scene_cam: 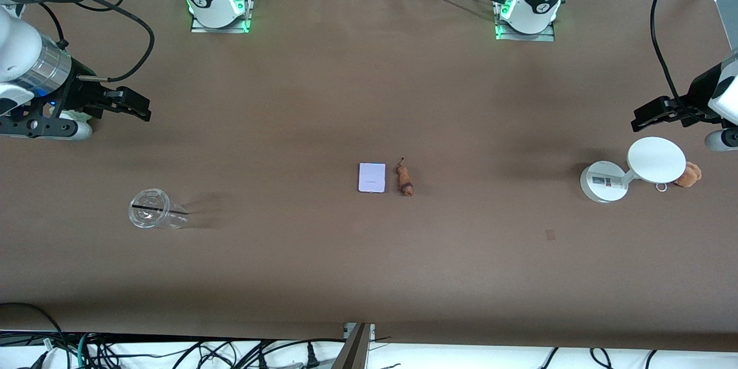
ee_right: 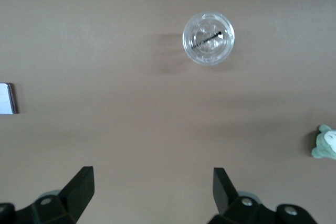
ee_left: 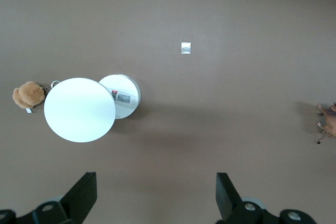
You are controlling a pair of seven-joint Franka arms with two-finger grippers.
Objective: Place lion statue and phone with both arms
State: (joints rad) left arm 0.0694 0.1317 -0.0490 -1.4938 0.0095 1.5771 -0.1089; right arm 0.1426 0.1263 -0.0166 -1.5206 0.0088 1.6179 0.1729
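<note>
The phone (scene_cam: 372, 177), a pale lavender-white rectangle, lies flat at the middle of the table. The lion statue (scene_cam: 405, 179), a tiny orange-brown figurine, lies right beside it toward the left arm's end, apart from it. My left gripper (scene_cam: 640, 118) hangs open and empty over the table at the left arm's end, by the white stand. Its wrist view (ee_left: 156, 192) shows the lion (ee_left: 328, 121) at the frame's edge. My right gripper (scene_cam: 141, 109) hangs open and empty over the right arm's end. Its wrist view (ee_right: 153, 190) shows the phone's edge (ee_right: 6, 98).
A white round disc stand (scene_cam: 655, 160) on a round base (scene_cam: 602, 183) stands at the left arm's end, with a tan plush toy (scene_cam: 688, 174) beside it. A clear plastic cup (scene_cam: 151, 209) stands toward the right arm's end. A small pale green toy (ee_right: 325, 142) lies near it.
</note>
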